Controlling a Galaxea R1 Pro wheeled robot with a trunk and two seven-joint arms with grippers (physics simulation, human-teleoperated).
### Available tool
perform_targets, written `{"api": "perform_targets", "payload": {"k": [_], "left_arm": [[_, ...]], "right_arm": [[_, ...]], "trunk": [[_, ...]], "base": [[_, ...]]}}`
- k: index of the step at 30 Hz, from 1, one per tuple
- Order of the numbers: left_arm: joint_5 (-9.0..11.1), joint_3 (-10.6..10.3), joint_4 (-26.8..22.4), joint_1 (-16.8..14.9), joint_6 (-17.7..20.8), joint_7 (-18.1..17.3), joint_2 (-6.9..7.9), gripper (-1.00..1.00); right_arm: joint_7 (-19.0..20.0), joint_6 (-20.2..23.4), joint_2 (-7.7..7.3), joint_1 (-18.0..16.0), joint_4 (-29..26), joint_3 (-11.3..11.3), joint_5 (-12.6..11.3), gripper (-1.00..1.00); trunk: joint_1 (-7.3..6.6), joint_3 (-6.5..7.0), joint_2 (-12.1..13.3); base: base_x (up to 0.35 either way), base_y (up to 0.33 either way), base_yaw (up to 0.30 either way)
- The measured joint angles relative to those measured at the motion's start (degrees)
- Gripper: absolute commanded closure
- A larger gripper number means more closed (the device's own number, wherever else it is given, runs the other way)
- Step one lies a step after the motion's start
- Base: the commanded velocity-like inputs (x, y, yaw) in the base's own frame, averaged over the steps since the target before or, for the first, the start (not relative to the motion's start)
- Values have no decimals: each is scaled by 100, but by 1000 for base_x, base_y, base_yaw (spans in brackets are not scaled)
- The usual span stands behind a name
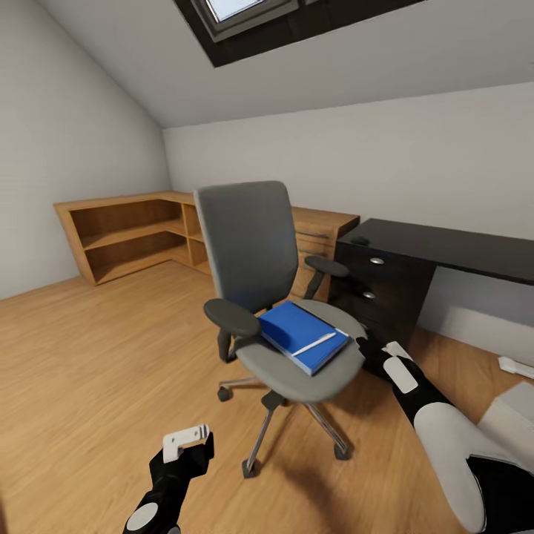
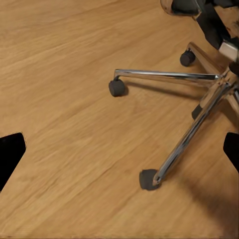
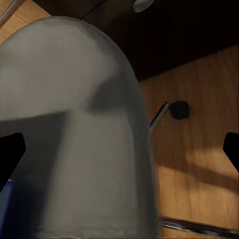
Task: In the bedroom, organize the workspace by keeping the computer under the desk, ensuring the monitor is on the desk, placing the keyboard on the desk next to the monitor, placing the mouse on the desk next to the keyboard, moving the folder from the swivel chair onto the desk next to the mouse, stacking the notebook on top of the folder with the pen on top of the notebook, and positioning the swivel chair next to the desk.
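Swivel chair [image 1: 278, 297] beside the desk [image 1: 437, 252], folder [image 1: 302, 335] on its seat.
Pen [image 1: 314, 344] lies on the folder. Right gripper [image 1: 368, 348], spread wide and empty, sits at the seat's edge beside the folder; left gripper [image 1: 189, 439], open, hangs well apart near the chair's base.

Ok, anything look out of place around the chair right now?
Yes: the blue folder lies on the swivel chair seat with the white pen across it, not on the black desk. Nothing looks spilled or damaged.
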Motion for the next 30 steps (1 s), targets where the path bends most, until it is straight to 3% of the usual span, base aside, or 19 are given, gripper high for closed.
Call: {"api": "perform_targets", "payload": {"k": [17,30], "left_arm": [[0,5,0,-1,0,0,-6,-100],[-4,5,0,1,-4,0,-3,-100]], "right_arm": [[-3,0,13,0,9,5,1,-100],[-7,6,27,0,32,6,-32,-100]], "trunk": [[1,0,0],[-2,0,0]], "base": [[-232,0,0],[-5,0,0]]}}
